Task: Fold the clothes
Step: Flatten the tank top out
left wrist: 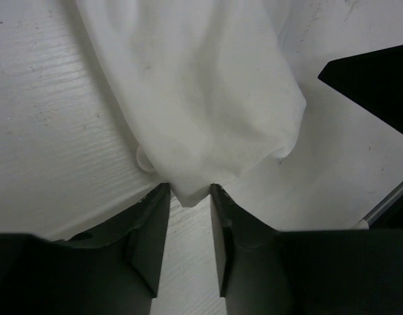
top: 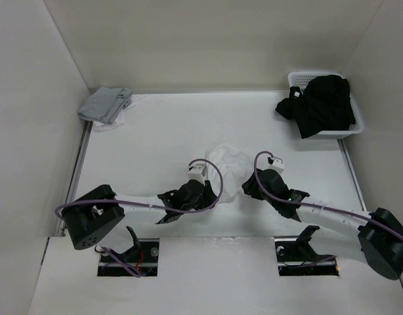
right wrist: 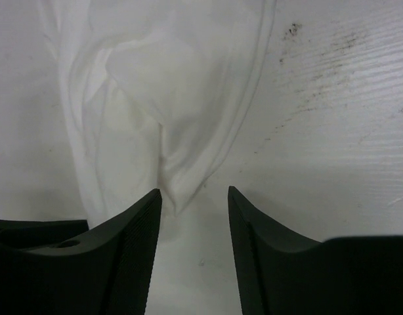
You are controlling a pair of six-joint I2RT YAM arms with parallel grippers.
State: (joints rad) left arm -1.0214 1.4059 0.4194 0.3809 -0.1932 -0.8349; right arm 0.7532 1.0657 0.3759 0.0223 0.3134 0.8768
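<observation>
Both arms reach for the near edge of a crumpled white camisole (top: 229, 163).
It lies bunched at the middle of the white table (top: 155, 131), between the two wrists, probably so that its edge can be drawn out flat. The left gripper (left wrist: 189, 191) has narrowed and is closing on a fold between its fingertips. The right gripper (right wrist: 193, 195) stands partly apart and holds nothing, with the cloth's edge just beside one finger.

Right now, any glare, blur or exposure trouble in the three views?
Top external: even light, sharp, but the white camisole barely separates from the white table. Left wrist: left tool is a near-black silhouette, slightly soft up close; cloth folds read clearly. Right wrist: right tool equally dark, table grain sharp, no glare.
</observation>
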